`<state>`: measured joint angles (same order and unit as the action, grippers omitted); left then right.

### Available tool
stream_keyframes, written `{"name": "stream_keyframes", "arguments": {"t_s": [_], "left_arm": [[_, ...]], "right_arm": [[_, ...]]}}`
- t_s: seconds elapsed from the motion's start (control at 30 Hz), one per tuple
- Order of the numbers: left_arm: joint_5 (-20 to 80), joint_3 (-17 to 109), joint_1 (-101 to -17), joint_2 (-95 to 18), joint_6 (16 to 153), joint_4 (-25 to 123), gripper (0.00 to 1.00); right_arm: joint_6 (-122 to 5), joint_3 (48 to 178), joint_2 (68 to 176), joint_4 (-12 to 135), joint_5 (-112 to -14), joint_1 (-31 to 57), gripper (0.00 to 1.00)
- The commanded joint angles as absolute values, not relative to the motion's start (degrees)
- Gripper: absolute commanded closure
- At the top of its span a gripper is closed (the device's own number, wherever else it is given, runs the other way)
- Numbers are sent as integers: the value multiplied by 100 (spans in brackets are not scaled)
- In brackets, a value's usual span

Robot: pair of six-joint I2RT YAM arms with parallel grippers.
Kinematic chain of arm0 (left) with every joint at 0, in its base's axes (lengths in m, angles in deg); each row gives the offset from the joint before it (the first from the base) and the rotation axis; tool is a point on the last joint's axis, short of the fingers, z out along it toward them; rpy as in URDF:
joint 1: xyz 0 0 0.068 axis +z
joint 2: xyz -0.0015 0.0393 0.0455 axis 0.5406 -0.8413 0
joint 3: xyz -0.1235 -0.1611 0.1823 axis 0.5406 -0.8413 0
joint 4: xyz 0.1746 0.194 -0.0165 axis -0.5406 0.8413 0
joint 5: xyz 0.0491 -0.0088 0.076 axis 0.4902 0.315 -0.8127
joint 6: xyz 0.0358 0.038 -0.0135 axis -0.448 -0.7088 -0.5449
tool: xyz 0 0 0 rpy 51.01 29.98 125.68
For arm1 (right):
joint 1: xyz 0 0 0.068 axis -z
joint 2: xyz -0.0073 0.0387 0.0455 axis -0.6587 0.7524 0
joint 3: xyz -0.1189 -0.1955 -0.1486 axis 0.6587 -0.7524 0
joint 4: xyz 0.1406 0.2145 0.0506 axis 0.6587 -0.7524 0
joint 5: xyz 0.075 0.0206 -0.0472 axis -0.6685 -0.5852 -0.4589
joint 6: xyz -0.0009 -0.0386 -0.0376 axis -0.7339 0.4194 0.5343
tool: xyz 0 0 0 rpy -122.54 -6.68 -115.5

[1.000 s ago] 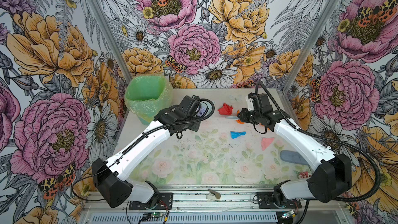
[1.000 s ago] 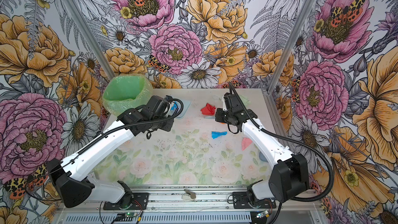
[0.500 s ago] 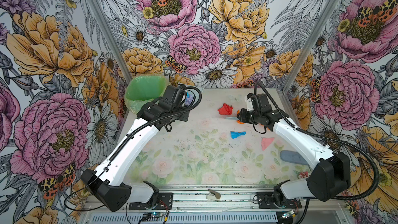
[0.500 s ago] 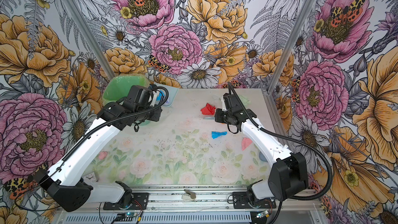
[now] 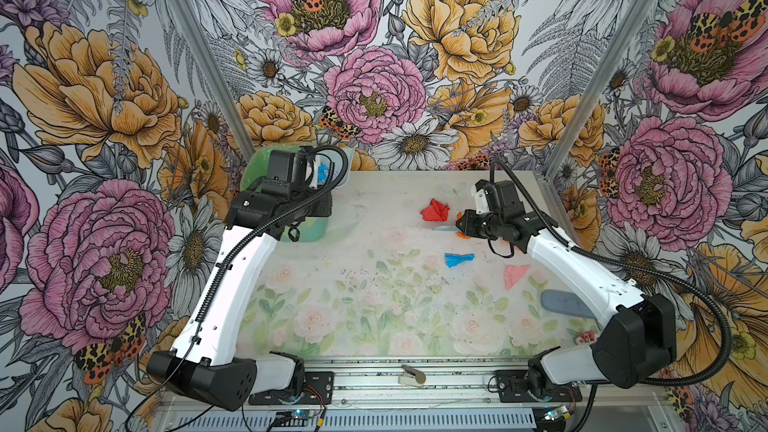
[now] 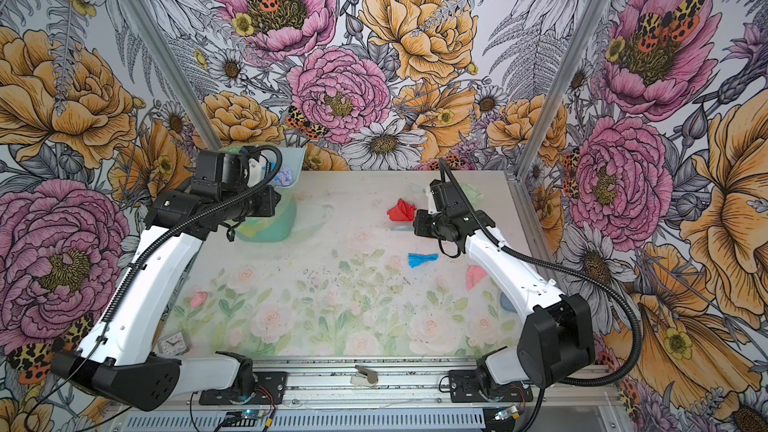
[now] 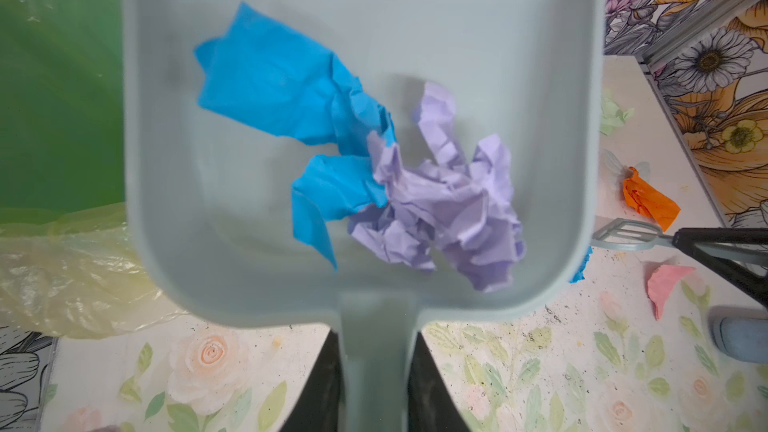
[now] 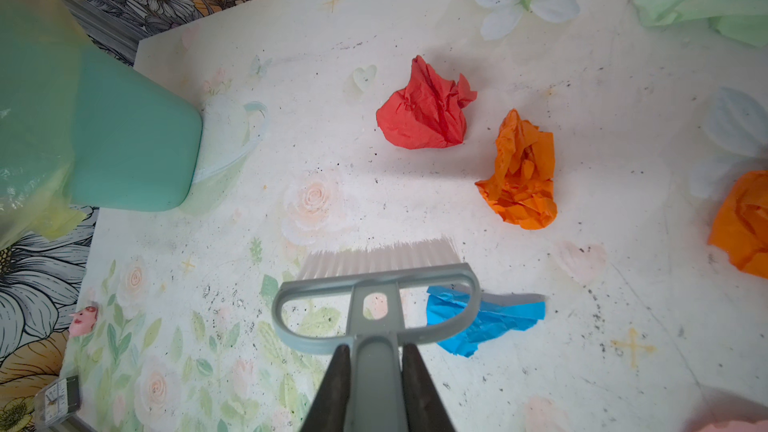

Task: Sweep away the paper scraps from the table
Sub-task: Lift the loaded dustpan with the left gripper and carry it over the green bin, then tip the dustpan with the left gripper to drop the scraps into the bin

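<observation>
At the far left corner of the surface (image 5: 374, 317), the left end effector (image 7: 376, 388) is closed on the handle of a pale grey-blue dustpan (image 7: 249, 243). The dustpan is held above the surface, just beside the green-lined bin (image 5: 311, 228). In the pan, a blue paper scrap (image 7: 282, 89) and a lilac scrap (image 7: 449, 209) are carried, touching each other.

Toward the far right, the right end effector (image 8: 376, 351) is clamped on the handle of a grey brush (image 8: 374, 280), whose white bristles are kept apart from the nearest pieces. The remaining pieces are spread over the right half of the surface. A red scrap (image 5: 434, 210) and an orange scrap (image 8: 521, 172) are seen near the bristles. A second orange scrap (image 8: 744, 222) lies near the first, and a pale green scrap (image 6: 471, 192) lies by the far edge. A second blue scrap (image 5: 458, 260) is partly covered by the brush head in the right wrist view. A pink scrap (image 5: 515, 275) lies beside the right arm. Fine dark specks (image 5: 374, 274) are scattered across the middle.
</observation>
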<state>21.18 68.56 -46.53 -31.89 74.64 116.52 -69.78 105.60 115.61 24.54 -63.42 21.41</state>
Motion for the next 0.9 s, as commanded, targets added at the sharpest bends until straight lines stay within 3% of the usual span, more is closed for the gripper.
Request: {"name": "stream_keyframes", "arguments": {"t_s": [0.0,0.87], "left_arm": [[2641,7077,-4404,-3250,7319,11712,89],[5144,7311,-2547,-4064,7768,11556,89]], "right_arm": [[-6952,10543,11557,2570,-6393,2182,100],[-6943,10406,11492,2579,-6404,2178,100]]}}
